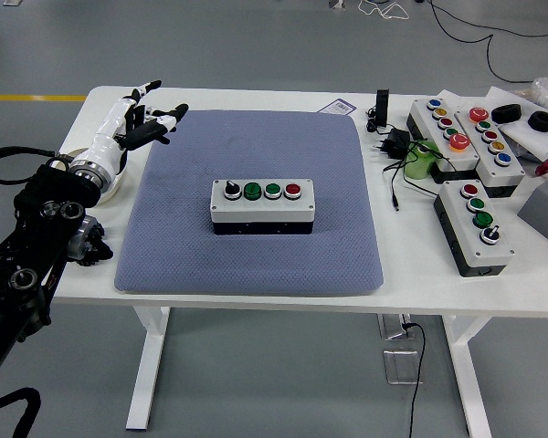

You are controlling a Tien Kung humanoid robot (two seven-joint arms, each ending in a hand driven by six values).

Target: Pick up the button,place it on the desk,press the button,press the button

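Button box set on the mat, left hand clear of it

We see the button box (262,206) resting at the middle of the blue-grey textured mat (256,137) on the desk (411,265): a rectangular grey-and-black housing with four round caps in a row. Our left hand (137,119) hovers at the desk's far-left corner, white fingers spread, holding nothing. For any further press, we advise descending straight onto one cap with a single fingertip

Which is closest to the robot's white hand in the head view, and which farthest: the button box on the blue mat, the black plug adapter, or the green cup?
From the left hand, with fingers spread at the mat's far left corner:
1. Button box, mid-mat, to the hand's right.
2. Black plug adapter, just past the mat's right edge.
3. Green cup, a little further right, though nearly level with the adapter.
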